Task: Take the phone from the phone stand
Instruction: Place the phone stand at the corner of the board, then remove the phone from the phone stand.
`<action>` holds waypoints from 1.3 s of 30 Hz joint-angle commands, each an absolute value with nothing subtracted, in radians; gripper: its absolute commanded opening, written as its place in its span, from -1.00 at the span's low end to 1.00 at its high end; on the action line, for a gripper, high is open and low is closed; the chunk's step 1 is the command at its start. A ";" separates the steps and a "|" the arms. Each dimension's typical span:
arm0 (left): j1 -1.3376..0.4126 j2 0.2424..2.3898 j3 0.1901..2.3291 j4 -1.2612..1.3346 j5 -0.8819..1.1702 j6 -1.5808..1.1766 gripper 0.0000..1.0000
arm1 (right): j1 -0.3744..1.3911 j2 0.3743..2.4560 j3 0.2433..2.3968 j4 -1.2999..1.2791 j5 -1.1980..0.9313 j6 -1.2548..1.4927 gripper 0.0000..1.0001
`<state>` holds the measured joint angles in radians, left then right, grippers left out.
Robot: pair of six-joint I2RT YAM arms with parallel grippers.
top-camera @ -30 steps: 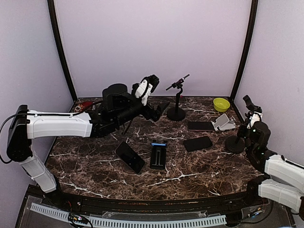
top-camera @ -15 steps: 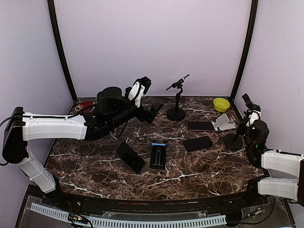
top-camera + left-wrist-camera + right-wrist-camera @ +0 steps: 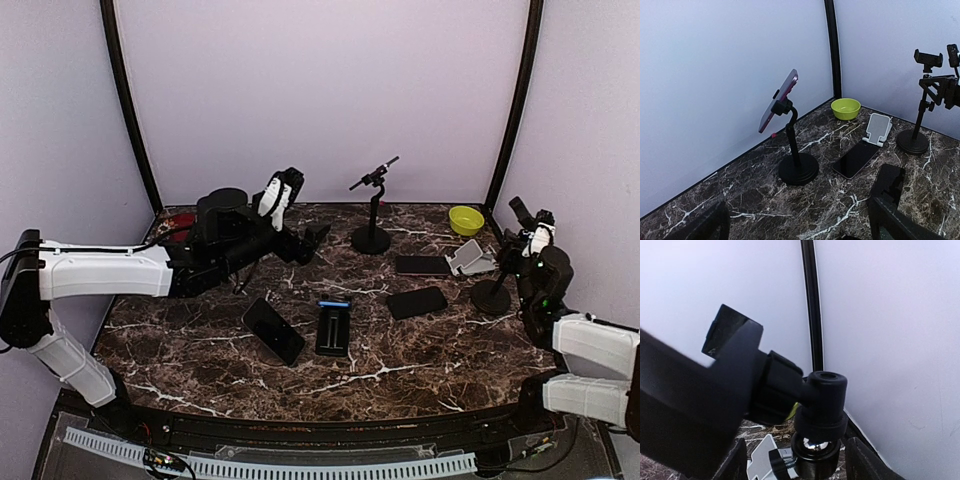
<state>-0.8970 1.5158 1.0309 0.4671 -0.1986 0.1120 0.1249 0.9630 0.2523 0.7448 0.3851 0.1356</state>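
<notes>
The phone (image 3: 779,99) is sitting tilted in the clamp of the black phone stand (image 3: 798,167), which is standing on its round base near the back wall of the marble table (image 3: 420,360). The left gripper (image 3: 807,190) is hovering well short of that stand, facing it, with its claw spread wide and pinching nothing.

At the right edge, the right gripper (image 3: 799,462) is straddling the neck of a second stand (image 3: 920,100). Its fingers (image 3: 736,461) are standing apart on either side of the ball joint, with a gap showing on each side.

A yellow-green bowl (image 3: 845,108) is resting in the back right corner, and only its own green inside is showing. Just in front of it a white folding stand (image 3: 878,128) is propped upright, with a dark phone (image 3: 856,159) lying flat beside it. Three more dark items (image 3: 273,330) are lying flat mid-table.
</notes>
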 commanded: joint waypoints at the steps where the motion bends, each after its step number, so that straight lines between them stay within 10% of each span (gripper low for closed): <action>1: -0.880 1.464 1.002 0.452 -0.189 0.066 0.98 | 0.121 0.910 0.282 0.702 0.355 0.143 0.40; 10: -0.877 1.463 0.999 0.419 -0.161 0.047 0.98 | 0.123 0.781 0.254 0.564 0.278 0.208 0.94; 39: -0.854 1.484 1.035 0.169 0.038 -0.031 0.98 | 0.214 0.422 0.326 -0.029 -0.003 0.514 0.89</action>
